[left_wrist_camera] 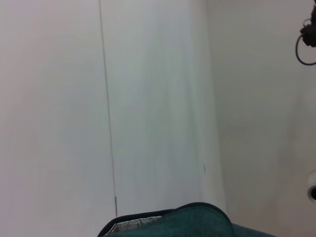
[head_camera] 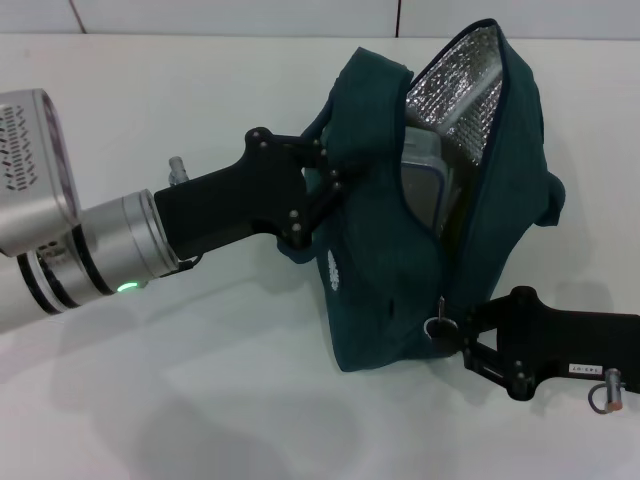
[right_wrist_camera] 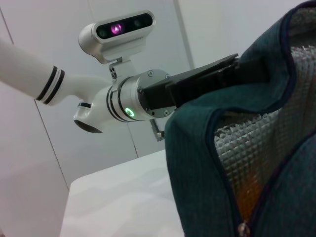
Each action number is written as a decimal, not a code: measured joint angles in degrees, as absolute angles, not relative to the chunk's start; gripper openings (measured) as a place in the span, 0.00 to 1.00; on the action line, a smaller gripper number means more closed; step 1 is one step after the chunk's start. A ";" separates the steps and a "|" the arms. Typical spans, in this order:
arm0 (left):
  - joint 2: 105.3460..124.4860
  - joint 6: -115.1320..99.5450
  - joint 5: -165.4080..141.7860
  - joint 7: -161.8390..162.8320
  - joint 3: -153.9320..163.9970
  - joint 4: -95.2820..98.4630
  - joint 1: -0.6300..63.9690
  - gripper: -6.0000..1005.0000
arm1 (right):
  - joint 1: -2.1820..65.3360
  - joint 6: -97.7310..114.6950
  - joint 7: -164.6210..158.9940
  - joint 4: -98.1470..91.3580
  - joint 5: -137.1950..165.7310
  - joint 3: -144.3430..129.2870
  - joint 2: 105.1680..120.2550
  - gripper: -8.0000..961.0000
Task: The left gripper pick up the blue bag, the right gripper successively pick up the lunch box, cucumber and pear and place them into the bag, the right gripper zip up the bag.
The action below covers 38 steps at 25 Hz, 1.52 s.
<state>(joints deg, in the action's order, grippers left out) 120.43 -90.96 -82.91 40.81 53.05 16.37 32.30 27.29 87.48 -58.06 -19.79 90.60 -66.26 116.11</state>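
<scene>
The blue bag (head_camera: 400, 290) hangs tilted above the white table, its mouth gaping and its silver foil lining (head_camera: 462, 85) showing. My left gripper (head_camera: 326, 188) comes in from the left and is shut on the bag's side by its open edge. The lunch box (head_camera: 425, 185) stands on edge inside the bag. At the bag's lower end my right gripper (head_camera: 455, 332) is closing on the zipper's silver ring pull (head_camera: 437, 326). The right wrist view shows the bag's open edge (right_wrist_camera: 197, 163) and the left gripper's body (right_wrist_camera: 207, 81). The cucumber and pear are hidden.
A white table (head_camera: 200, 400) spreads under the bag, with a pale wall behind it. The left arm's silver wrist with its green light (head_camera: 127, 288) reaches across the table's left side. A strip of the bag (left_wrist_camera: 173, 224) shows in the left wrist view.
</scene>
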 joint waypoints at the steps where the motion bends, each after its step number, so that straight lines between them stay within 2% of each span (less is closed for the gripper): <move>1: 120.43 -90.96 -82.68 40.72 52.99 15.97 32.29 0.06 | 27.29 87.49 -57.56 -19.89 90.52 -66.26 116.10 0.27; 6: 120.38 -90.96 -80.90 40.51 53.07 14.64 32.01 0.06 | 27.39 88.10 -55.57 -20.08 89.76 -66.22 116.10 0.05; 15: 120.52 -91.68 -77.64 38.90 53.20 12.15 29.57 0.06 | 27.64 90.06 -55.38 -21.97 89.73 -66.17 116.05 0.01; 21: 120.39 -93.84 -76.03 39.25 53.72 10.92 29.32 0.26 | 28.91 90.46 -55.38 -22.95 89.71 -68.32 116.02 0.01; 23: 120.24 -94.90 -76.04 39.91 54.12 10.86 29.14 0.45 | 29.46 90.55 -55.43 -22.98 89.72 -69.07 116.05 0.01; 28: 120.16 -98.21 -75.41 40.47 54.46 10.83 27.38 0.69 | 31.58 91.18 -55.50 -23.02 89.37 -70.03 116.14 0.01; 34: 120.02 -101.69 -72.99 40.15 54.34 11.48 24.26 0.89 | 32.75 91.23 -54.70 -24.53 84.64 -73.88 116.13 0.01; 38: 119.90 -102.38 -71.68 39.77 54.25 11.73 21.86 0.89 | 32.91 91.24 -54.16 -26.46 83.56 -74.35 116.17 0.02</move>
